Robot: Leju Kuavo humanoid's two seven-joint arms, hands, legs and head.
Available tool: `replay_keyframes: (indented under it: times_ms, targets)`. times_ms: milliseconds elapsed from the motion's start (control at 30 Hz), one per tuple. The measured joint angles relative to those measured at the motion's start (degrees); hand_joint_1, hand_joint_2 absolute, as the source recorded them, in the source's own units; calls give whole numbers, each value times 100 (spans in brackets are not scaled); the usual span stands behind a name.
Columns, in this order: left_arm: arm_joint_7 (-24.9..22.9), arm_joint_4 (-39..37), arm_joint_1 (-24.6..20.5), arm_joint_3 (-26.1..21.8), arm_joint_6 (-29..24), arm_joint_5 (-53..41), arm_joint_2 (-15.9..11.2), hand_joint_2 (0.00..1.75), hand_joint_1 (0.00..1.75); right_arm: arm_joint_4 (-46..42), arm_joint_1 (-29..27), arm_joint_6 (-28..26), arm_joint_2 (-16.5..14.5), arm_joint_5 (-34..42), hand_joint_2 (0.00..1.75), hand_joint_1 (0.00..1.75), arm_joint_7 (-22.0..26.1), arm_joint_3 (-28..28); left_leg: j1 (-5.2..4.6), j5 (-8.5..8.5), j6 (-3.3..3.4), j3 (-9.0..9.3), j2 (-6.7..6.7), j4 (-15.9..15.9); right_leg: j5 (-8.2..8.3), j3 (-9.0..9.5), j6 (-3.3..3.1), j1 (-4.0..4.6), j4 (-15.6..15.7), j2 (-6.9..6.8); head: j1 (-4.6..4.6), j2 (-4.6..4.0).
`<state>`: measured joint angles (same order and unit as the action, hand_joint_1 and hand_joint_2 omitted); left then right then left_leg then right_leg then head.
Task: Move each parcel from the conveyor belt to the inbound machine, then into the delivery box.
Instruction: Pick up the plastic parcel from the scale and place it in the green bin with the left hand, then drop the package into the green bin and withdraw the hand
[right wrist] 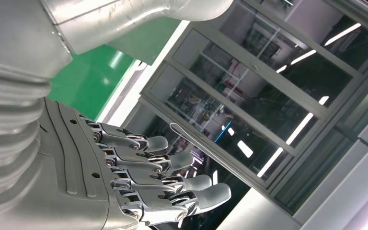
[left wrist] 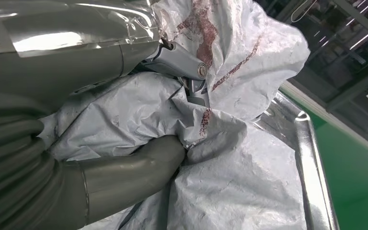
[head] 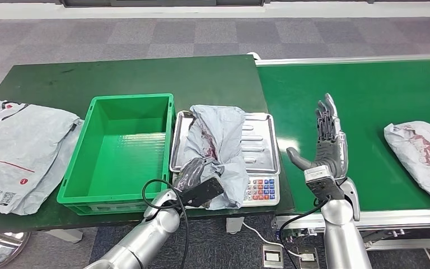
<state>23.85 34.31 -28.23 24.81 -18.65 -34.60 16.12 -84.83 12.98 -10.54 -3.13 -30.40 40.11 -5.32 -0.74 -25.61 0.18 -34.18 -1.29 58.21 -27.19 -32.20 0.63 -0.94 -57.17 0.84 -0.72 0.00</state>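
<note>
One parcel (head: 217,151) is what we are working on: a crumpled grey bag with red print, lying across the left half of the inbound machine's (head: 260,147) steel tray, its near end hanging over the front edge by the keypad. We are gripping that near end with the left hand (head: 197,178); in the left wrist view the thumb (left wrist: 139,170) is pressing into the folds, so we are judging this the lift toward the delivery box (head: 120,151). That green box is sitting just beside the machine's left edge, so we are wanting a short lift clearing the box wall, bag bunched so no tail is dragging on the tray rim. The right hand (head: 327,143) is hanging open, fingers apart, over the conveyor belt (head: 369,95), holding nothing. A second parcel (head: 423,157) is waiting near the belt's right edge. Another grey bag (head: 19,154) is lying at the tabletop's left edge.
</note>
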Motion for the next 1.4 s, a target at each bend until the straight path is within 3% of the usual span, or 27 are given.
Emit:
replay_keyframes:
  times_ms: [167, 267, 367, 500, 567, 700, 800, 1000, 1067, 1167, 1267, 1400]
  targets:
    - [1406, 796, 450, -430, 37, 1453, 36, 175, 175, -11, -26, -27, 0, 155, 175, 0, -2, -5, 0, 1, 0, -19, 2, 0, 0, -20, -1, 0, -1, 8, 0, 0]
    - [1615, 1656, 739, -567, -20, 2367, 19, 175, 175, -11, -36, -100, 0, 273, 175, 0, -1, -5, 0, 0, 0, -25, 3, 0, 0, -24, 0, 0, -1, 8, 0, 0]
    - [1646, 2584, 999, -575, -463, 2884, -49, 175, 175, -7, -37, -170, 2, 332, 175, 0, -2, -5, 0, -1, 0, -31, -2, 0, -1, -28, -1, 0, -1, 6, 0, 0]
    - [1658, 3672, 1191, -537, -1715, 2479, -194, 175, 175, 10, -35, -290, 2, 320, 175, 0, -1, -5, 1, -1, 0, -33, -3, 0, -3, -31, -1, 0, -1, 4, 0, 0]
    - [1659, 4060, 1227, -530, -2027, 2123, -238, 175, 175, 27, -29, -350, 2, 286, 175, 0, -1, -5, 1, -1, 0, -34, -7, 0, -4, -29, 0, 0, -1, 1, 0, 0]
    - [1655, 4655, 1284, -624, -2099, 1365, -257, 175, 175, 63, -17, -366, 3, 304, 175, 0, -2, -5, 1, 0, 0, -35, -6, 0, -4, -28, 0, 0, -1, 1, 0, 0]
    - [1652, 5040, 1248, -986, -2102, 598, -226, 175, 175, 87, -16, -382, 4, 350, 175, 0, 0, 5, 0, 0, 0, -33, -6, 0, -4, -28, 0, -1, -1, 2, 0, 0]
    - [1615, 5338, 1212, -1369, -2102, 309, -201, 175, 175, 101, -17, -404, 4, 397, 175, 0, 0, 14, 1, 0, 0, -33, -7, 0, -4, -31, 0, -1, 0, 1, 0, 0]
    - [1275, 5001, 1035, -1450, -2085, -271, -210, 175, 175, 101, -18, -402, 8, 394, 175, 0, 0, 14, 0, 1, 2, -33, -15, 1, -6, -29, 0, -2, 1, -9, 0, 0]
    - [-70, 3855, 564, -1543, -1894, -1768, -336, 175, 175, 101, -3, -316, 14, 352, 175, 0, 2, 14, 0, 5, 4, -32, -20, 0, -2, -25, -2, -2, 0, -20, -1, 0]
    - [-1293, 2728, 150, -1559, -1375, -2617, -526, 175, 175, 104, 10, -152, 16, 284, 175, 0, 1, 14, 0, 10, -2, -31, 7, 0, 10, -36, -6, -1, -2, 6, 0, 0]
    - [-2248, 1481, -231, -1577, -561, -3230, -706, 175, 175, 109, 50, -10, 23, 268, 175, 0, 0, -4, 1, 11, -5, -31, 18, 1, 13, -39, -7, -1, -5, 16, 0, 0]
